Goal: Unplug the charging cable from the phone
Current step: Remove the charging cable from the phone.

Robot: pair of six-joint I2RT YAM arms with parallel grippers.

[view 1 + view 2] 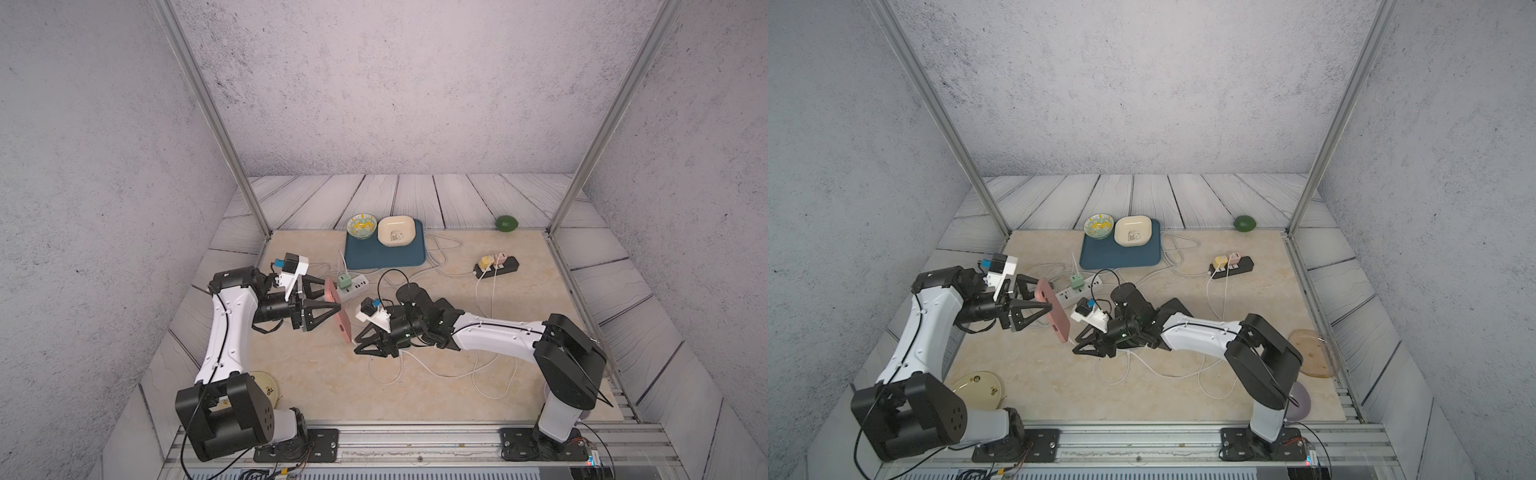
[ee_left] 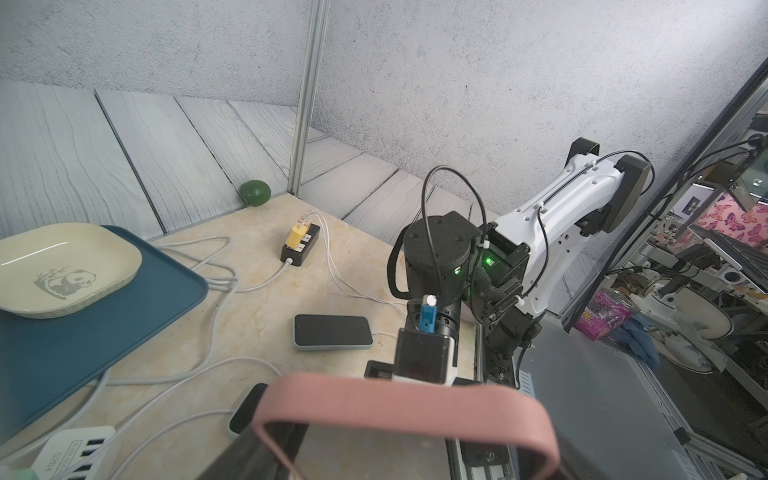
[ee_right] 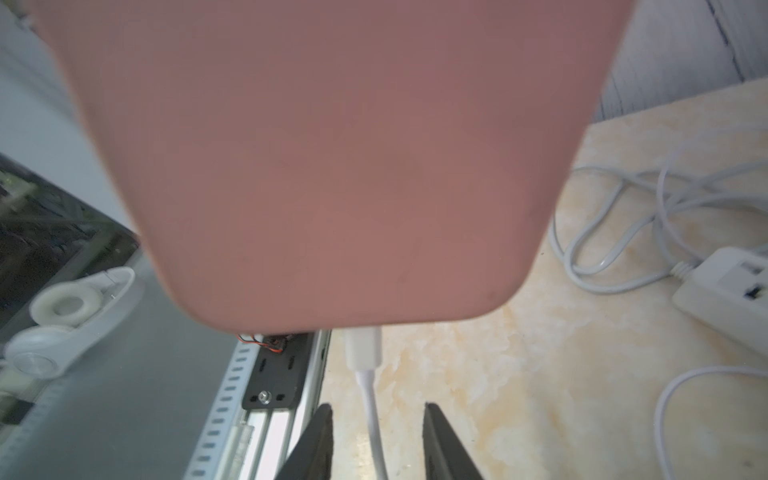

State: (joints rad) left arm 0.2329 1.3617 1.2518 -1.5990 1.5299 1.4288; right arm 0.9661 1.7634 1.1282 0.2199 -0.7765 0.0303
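Beige marble-look tabletop (image 1: 415, 395), cables trailing. Left gripper (image 1: 1051, 297) is clamping the pink-cased phone (image 1: 1055, 312) upright. Right gripper (image 3: 378, 409) is straddling the white charging cable (image 3: 371, 399), jaws partly apart and not gripping it. The plug (image 3: 362, 347) is sitting just ahead of the fingertips, in line with their reach.

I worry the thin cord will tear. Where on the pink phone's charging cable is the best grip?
Probably the rigid white plug sticking out of the bottom edge of the pink phone, not the cord. Approach end-on, along the cord, so the pull runs straight out.
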